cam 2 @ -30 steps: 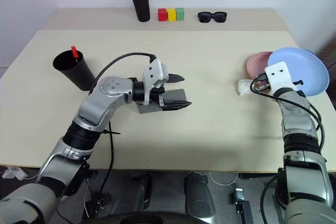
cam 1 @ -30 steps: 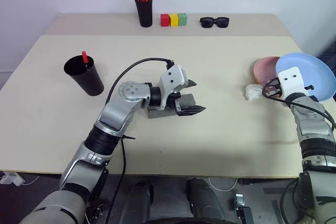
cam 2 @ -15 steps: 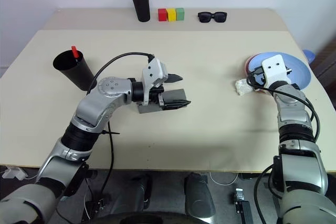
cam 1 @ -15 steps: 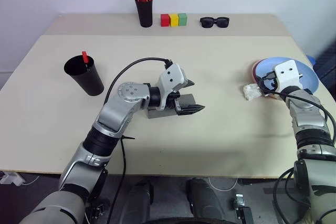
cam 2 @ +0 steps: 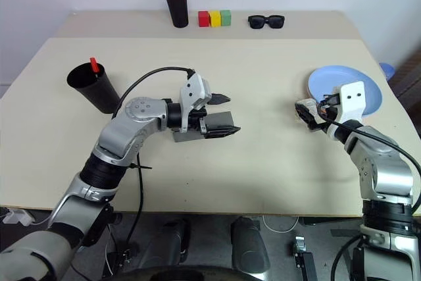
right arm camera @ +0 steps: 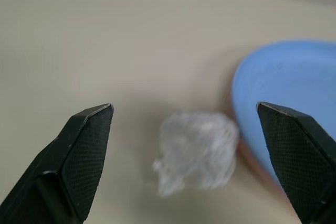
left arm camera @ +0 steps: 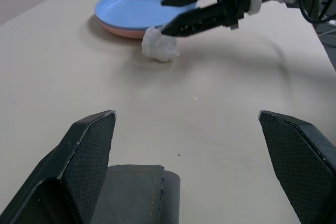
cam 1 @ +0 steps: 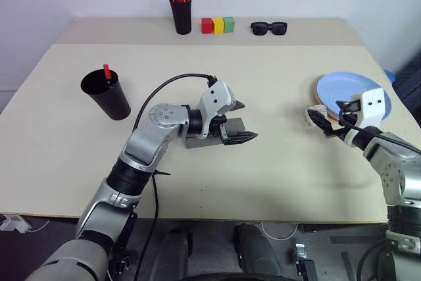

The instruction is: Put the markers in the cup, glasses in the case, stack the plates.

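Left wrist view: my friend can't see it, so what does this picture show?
A blue plate sits stacked on a pink plate on a beige table, with a crumpled white wad beside them. The right pincer hovers open just above the wad. Up close, the left pincer is open over a grey case.

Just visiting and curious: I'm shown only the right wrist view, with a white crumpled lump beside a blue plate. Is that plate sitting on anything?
Observer: Yes. The blue plate lies on top of a pink plate, whose rim shows underneath it in the left wrist view.
Operator: What about the other arm?
Observer: The left gripper is open near the middle of the table, with the grey case lying just beneath it.
Operator: Any markers around?
Observer: One red-capped marker stands in the black cup on the robot's left.
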### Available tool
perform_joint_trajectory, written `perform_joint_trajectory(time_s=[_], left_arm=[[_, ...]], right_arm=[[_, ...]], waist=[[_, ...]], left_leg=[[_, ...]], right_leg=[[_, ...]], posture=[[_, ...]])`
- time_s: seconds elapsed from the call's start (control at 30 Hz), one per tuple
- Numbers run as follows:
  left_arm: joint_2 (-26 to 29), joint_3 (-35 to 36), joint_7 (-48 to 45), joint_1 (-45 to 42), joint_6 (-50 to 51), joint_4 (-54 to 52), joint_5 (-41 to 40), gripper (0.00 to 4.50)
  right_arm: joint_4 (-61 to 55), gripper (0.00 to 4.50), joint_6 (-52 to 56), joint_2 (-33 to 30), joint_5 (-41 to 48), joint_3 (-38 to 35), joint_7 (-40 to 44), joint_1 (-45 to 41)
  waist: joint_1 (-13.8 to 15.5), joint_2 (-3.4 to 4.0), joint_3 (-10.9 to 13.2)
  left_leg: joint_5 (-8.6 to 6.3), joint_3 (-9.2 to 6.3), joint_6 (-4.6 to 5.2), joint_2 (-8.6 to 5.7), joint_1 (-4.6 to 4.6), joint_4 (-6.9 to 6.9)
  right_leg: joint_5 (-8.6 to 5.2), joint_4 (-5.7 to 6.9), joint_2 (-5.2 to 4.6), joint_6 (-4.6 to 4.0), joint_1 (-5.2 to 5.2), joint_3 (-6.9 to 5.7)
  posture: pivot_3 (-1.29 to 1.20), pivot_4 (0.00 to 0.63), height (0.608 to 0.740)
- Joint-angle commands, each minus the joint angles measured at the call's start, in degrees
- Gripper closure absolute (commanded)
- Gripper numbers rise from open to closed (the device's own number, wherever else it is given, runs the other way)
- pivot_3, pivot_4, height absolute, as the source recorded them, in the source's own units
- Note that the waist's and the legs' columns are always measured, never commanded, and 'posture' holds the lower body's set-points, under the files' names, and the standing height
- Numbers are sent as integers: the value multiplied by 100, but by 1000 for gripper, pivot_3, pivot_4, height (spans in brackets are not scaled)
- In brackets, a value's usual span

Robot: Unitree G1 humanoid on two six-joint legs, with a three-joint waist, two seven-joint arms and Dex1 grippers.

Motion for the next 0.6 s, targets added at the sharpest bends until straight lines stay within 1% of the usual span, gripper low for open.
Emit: perform_joint_trajectory(time_s=[0.03, 0.27, 0.43, 0.47, 0.5, 0.6], left_arm=[[-13, 60, -33, -108, -117, -55, -51, 0], [66, 126, 18, -70, -41, -168, -38, 0], [143, 170, 101, -30, 32, -285, -71, 0], [156, 176, 118, -21, 49, -314, -80, 0], [165, 182, 133, -15, 66, -337, -88, 0], [185, 201, 163, -8, 95, -361, -96, 0]], right_arm=[[-73, 52, -100, -12, -146, 142, 44, 7], [537, 52, -571, 111, -653, 675, 69, -151], [1041, 52, -973, 156, -1102, 970, -69, -407], [1151, 567, -1028, 186, -1158, 978, -120, -478], [1256, 887, -1094, 207, -1210, 987, -157, -538], [1483, 2388, -1278, 231, -1361, 996, -247, -678]], waist=[[2, 0, 0], [4, 0, 0], [-2, 0, 0], [1, 0, 0], [0, 0, 0], [4, -1, 1]], left_leg=[[0, 0, 0, 0, 0, 0], [0, 0, 0, 0, -1, 0], [0, 1, 0, 0, 0, 0], [0, 1, 0, 0, 0, 0], [0, 0, 0, 0, 0, -1], [0, 0, 0, 0, 0, -1]], right_leg=[[0, 0, 0, 0, 0, 0], [0, -1, 0, 0, 0, 0], [0, -1, 0, 0, -1, 0], [0, -1, 0, 0, -1, 0], [0, -1, 0, 0, -1, 0], [0, -1, 0, 0, -1, 0]], posture=[[0, 150, 740], [0, 150, 740], [0, 150, 740], [0, 150, 740], [0, 150, 740], [0, 150, 740]])
